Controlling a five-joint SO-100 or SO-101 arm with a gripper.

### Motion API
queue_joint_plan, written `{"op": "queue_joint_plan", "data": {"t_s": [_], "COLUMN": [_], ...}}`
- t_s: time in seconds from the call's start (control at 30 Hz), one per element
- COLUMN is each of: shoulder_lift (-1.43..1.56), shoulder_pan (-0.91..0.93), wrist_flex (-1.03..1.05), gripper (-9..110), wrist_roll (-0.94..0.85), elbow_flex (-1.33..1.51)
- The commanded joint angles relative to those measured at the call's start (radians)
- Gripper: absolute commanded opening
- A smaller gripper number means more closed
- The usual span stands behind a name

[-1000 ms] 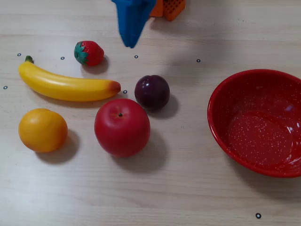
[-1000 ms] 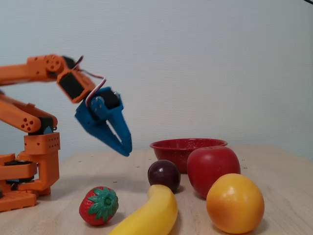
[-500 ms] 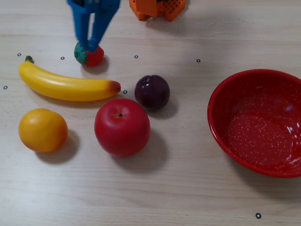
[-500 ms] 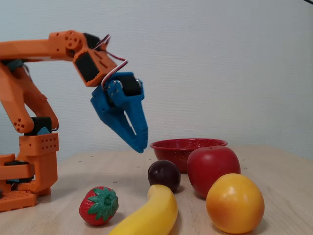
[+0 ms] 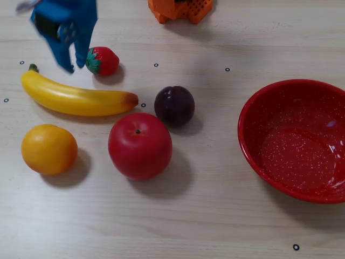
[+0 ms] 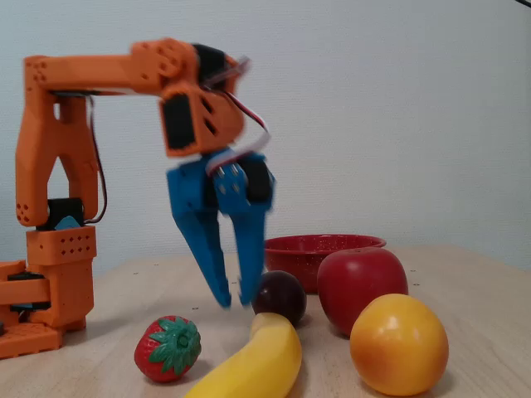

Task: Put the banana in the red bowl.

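The yellow banana (image 5: 75, 99) lies on the table at the left in a fixed view, green stem tip to the left; its near end (image 6: 257, 365) fills the bottom of another fixed view. The red bowl (image 5: 299, 139) stands empty at the right, and shows behind the apple (image 6: 319, 246). My blue gripper (image 5: 74, 67) hangs in the air above the banana's left half, next to the strawberry, fingertips pointing down. It (image 6: 234, 302) is open with a narrow gap and holds nothing.
A strawberry (image 5: 102, 60) lies just right of the gripper. A dark plum (image 5: 174, 105), a red apple (image 5: 140, 145) and an orange (image 5: 49, 149) crowd around the banana. The orange arm base (image 5: 180, 8) stands at the table's far edge.
The arm has reached further out and swung left in the top-down view, lowering the gripper from beside the strawberry toward the banana. The fingers have opened a little since one second ago.
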Motion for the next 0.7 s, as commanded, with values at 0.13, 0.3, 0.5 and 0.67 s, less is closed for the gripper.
{"op": "queue_joint_plan", "data": {"t_s": [0.13, 0.3, 0.5, 0.67], "shoulder_lift": [-0.094, -0.107, -0.144, -0.178], "shoulder_pan": [-0.023, -0.012, -0.008, 0.005], "wrist_flex": [0.101, 0.101, 0.058, -0.005], "gripper": [27, 31, 34, 35], "wrist_roll": [0.120, 0.164, 0.216, 0.233], "elbow_flex": [-0.241, -0.230, -0.190, -0.160]}}
